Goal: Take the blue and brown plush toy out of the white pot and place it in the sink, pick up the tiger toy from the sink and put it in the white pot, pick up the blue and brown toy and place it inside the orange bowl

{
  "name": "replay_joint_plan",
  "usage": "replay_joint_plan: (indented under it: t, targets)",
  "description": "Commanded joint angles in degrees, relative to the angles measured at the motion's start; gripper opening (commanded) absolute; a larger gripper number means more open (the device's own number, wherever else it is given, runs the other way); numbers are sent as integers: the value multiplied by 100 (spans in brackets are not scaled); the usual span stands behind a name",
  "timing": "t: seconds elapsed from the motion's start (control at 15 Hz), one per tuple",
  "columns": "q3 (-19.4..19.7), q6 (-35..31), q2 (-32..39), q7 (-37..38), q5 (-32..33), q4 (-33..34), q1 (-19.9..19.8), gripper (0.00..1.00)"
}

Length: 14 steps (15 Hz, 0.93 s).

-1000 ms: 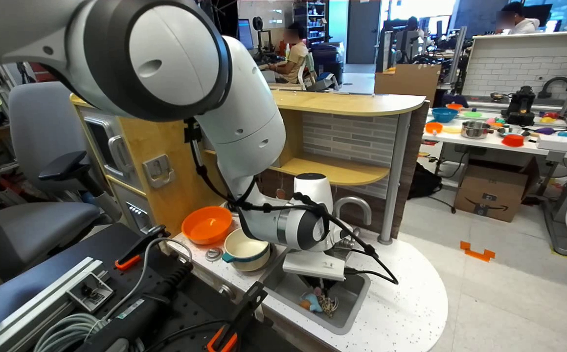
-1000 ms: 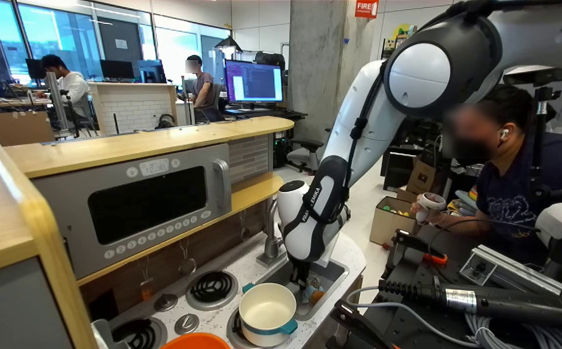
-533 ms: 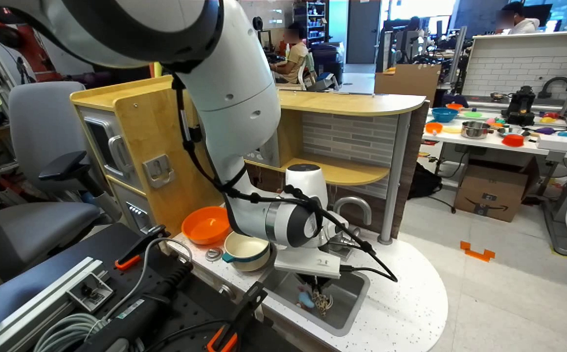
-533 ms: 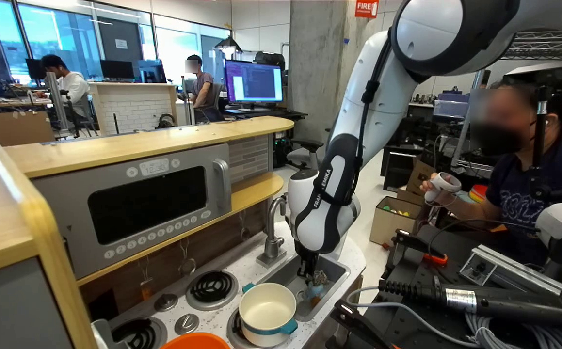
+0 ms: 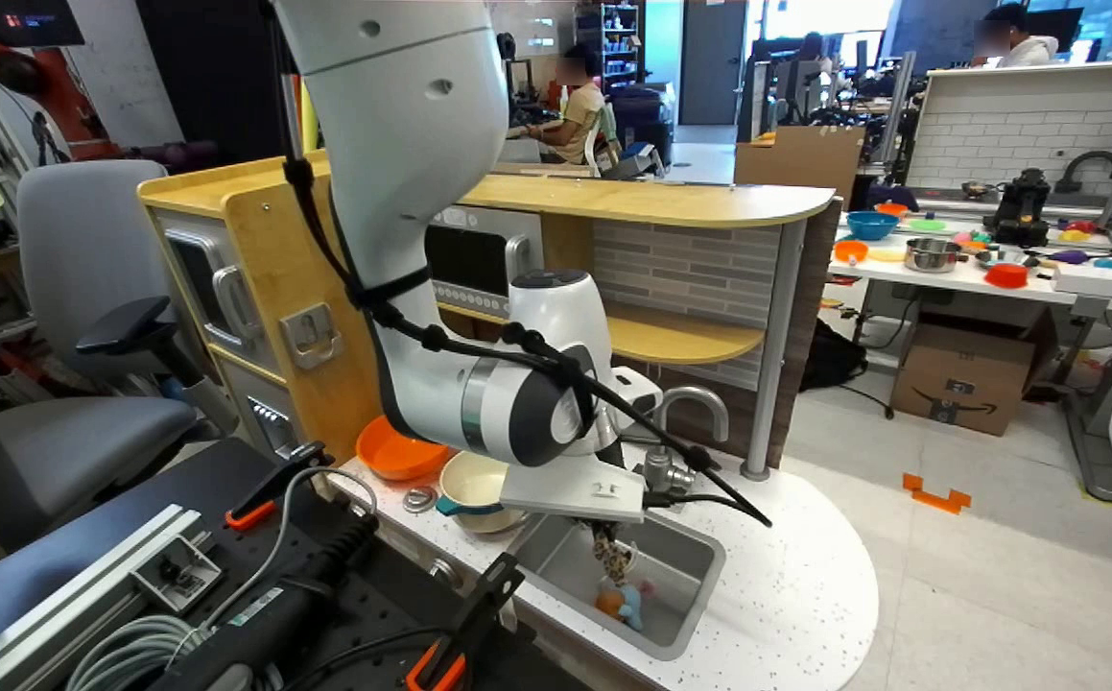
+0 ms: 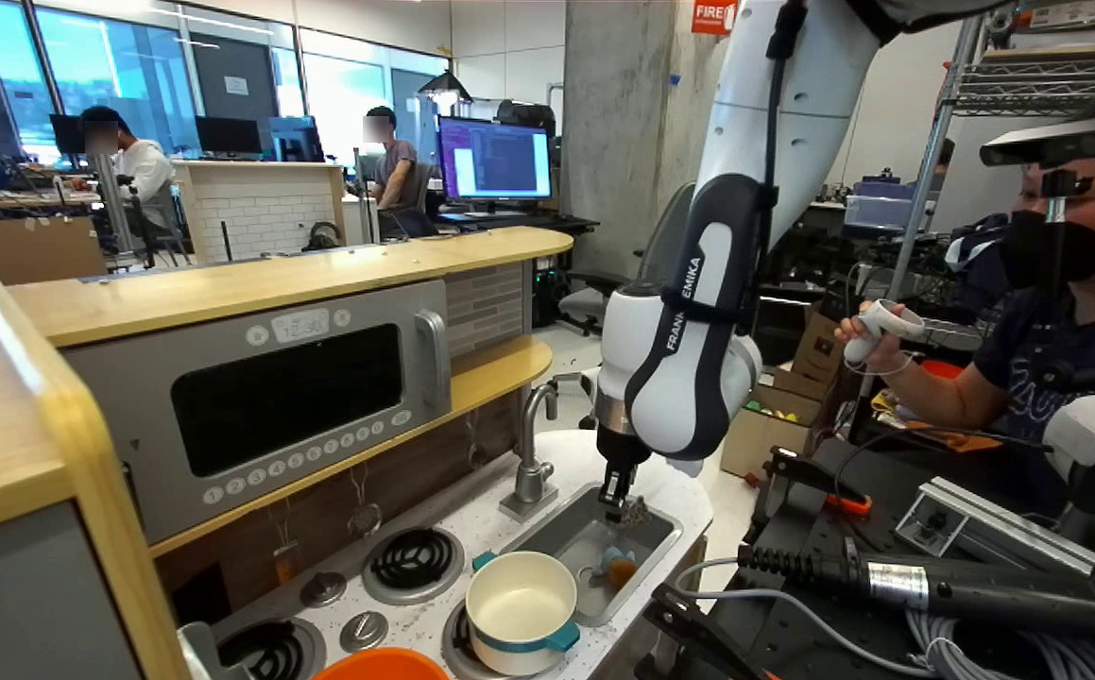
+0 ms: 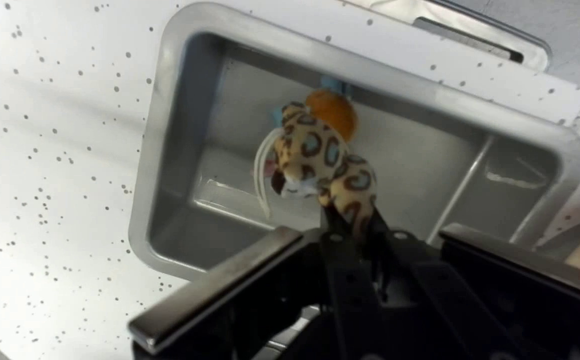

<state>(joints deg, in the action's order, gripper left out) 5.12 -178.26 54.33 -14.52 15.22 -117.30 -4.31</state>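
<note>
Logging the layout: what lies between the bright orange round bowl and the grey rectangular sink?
A round, white, teal-handled pot stands between them in both exterior views.

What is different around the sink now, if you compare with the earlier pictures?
The gripper has moved upward, carrying the spotted tiger toy in its grip above the floor of the sink. When it took hold is unclear. The blue and brown plush toy has shifted slightly but lies inside the sink. The white pot and orange bowl stayed in place.

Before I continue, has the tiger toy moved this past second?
Yes: upward, relative to the sink in both exterior views; the tiger toy hangs from the end effector.
</note>
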Motion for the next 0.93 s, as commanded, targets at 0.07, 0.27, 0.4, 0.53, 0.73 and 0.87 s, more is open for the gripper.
replay_joint_plan:
  t: [0.07, 0.27, 0.4, 0.53, 0.73, 0.87]
  targets:
    - [-277, -81, -1371, -66, 50, -1503, -85, 3]
    - [-676, 31, -2027, -44, -43, -2065, -188, 3]
    - [-948, 92, -2404, -8, -119, -2367, -223, 3]
    - [-1201, 209, -2693, 54, -224, -2559, -207, 3]
    - [-1518, 477, -3012, 127, -432, -2757, -119, 3]
    - [-1654, 685, -3236, 178, -552, -2882, 25, 3]
